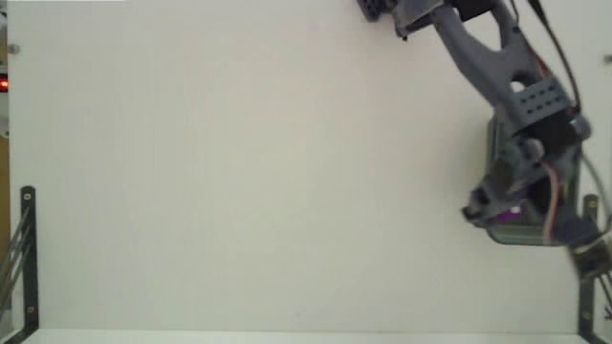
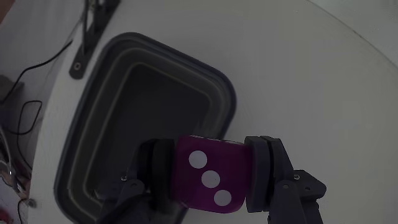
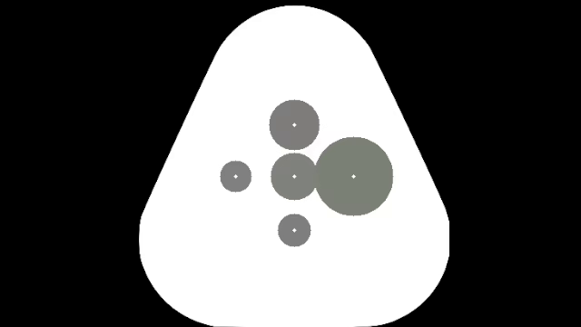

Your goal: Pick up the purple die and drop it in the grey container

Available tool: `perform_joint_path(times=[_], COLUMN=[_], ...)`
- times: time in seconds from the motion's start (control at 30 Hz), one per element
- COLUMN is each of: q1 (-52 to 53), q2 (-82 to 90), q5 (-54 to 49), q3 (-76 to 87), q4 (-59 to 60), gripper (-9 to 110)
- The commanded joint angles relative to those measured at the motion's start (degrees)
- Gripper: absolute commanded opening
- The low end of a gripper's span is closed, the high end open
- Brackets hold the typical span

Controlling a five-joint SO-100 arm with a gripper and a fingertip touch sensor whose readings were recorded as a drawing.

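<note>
The wrist view shows the fingers (image 2: 211, 177) clamping the purple die (image 2: 211, 177), three dots up, beside the grey container (image 2: 124, 112).

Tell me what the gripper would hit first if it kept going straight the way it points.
Likely the grey container: the gripper, shut on the purple die, points toward its open inside, though depth is unclear and the near rim may come first.
</note>
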Motion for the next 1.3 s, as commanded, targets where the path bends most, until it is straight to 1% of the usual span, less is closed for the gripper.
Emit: perform_joint_path(times=[0.0, 0.33, 0.8, 0.83, 1.27], q1=[-3.59, -8.32, -8.66, -8.66, -8.66], q2=[1.55, 1.19, 1.17, 1.17, 1.17], q5=[0.18, 0.18, 0.18, 0.18, 0.18], q3=[-2.7, -3.23, -3.27, -3.27, -3.27], q4=[0.64, 0.83, 0.84, 0.84, 0.84], gripper=[63, 63, 63, 110, 110])
